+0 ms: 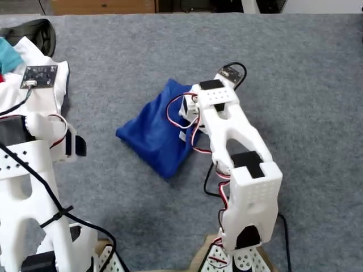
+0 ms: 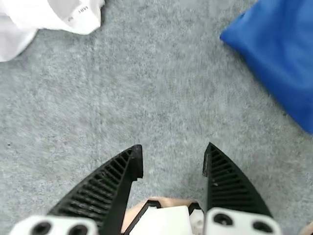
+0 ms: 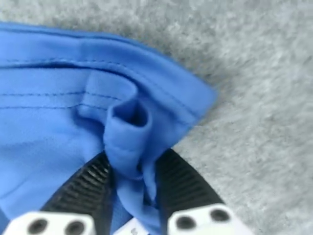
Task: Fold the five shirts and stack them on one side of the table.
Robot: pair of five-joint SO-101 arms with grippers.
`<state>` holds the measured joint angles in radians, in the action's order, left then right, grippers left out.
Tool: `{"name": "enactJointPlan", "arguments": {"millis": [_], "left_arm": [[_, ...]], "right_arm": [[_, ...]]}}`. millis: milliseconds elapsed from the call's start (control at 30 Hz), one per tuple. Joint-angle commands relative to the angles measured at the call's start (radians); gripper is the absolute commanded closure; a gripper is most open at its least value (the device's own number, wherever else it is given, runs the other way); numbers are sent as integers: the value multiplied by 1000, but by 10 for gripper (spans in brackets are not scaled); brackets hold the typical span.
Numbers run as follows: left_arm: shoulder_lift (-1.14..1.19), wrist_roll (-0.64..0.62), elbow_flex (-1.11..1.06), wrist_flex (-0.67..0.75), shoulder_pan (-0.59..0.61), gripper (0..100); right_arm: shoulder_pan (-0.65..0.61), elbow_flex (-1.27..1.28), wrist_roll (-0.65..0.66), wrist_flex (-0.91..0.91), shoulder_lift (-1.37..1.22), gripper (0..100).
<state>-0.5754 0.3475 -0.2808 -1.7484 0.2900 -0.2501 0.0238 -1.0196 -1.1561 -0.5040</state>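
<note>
Mid-table [image 1: 295,68], blue shirt [image 1: 153,133] looks soft, light, limp; right gripper [image 3: 134,164] clamps a bunched hem fold, likely a secure hold; left gripper [image 2: 173,159] spread, empty, nearby.

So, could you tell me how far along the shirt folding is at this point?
Nothing looks neatly stacked yet. In hand: the blue shirt lies folded on the table, the right pincer shut on a fold of it; the left pincer is open and empty. Remaining: the white shirt, teal shirt and dark shirt, heaped at the far corner, look unfolded.
</note>
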Motion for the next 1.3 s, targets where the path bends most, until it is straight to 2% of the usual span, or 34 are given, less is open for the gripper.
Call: {"name": "enactJointPlan", "arguments": {"millis": [0,200,400,1033,1267], "left_arm": [[-24,18,-25,-9,11,789],[-24,15,-23,-9,11,790],[-24,17,-23,-9,11,790],[-24,18,-29,-9,6,790],[-24,18,-29,-9,5,790]], "right_arm": [[105,-31,14,-41,-44,993],[269,-196,129,-216,-44,993],[536,-358,201,-305,-44,993],[1432,-688,534,-298,-51,993],[1664,-710,635,-124,-56,993]]}}
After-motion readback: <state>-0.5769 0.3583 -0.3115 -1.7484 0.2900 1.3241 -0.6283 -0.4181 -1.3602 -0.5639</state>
